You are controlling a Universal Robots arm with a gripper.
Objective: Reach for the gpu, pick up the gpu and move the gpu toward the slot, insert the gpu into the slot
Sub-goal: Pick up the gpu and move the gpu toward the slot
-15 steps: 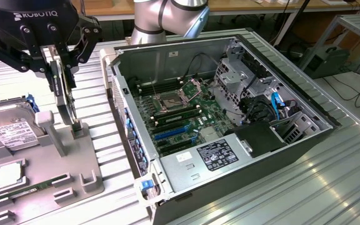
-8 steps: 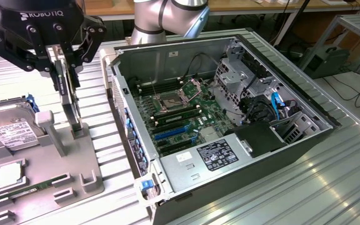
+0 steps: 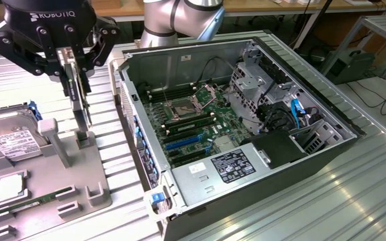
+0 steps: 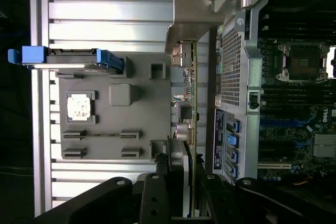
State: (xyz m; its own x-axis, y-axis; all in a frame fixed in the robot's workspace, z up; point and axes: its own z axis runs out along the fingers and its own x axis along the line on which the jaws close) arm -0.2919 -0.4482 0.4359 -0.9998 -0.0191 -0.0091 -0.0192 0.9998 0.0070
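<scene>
From the exterior view's left: the drive (image 3: 8, 138) sits at eleven o'clock of the stand (image 3: 79, 175), with its post rising at the middle. My pincer (image 3: 74, 70) hangs above and right of that post, clenched on the gpu (image 3: 80, 108), gripping its upper end by the flat faces. The card's lower end is at or just over the slotted holder right of the post, and I cannot tell whether it is clear of it.

That is my first worry. If the end is not free, any sideways pull would lever the thin board against the holder and twist it in my grip. The hold is narrow and high on the card, so a knock could make it swing or slip. The case (image 3: 173, 65) stands just beside the stand at three o'clock. Its near wall rises between the card and the slot (image 3: 181, 142), so a low crossing would strike the rim. The slot is a narrow blue strip at four o'clock from the card, with other connectors close on both sides. Coming down askew there would jam the edge or bend it.

The gpu's long axis runs twelve to six, leaning a touch toward five, edge-on to the exterior camera. In the wrist view the card (image 4: 190, 114) runs away from my pincer (image 4: 184, 192), with the silver bracket at the far end, between stand (image 4: 147, 108) and case. All of it rests on the ribbed tabletop (image 3: 354, 201).
</scene>
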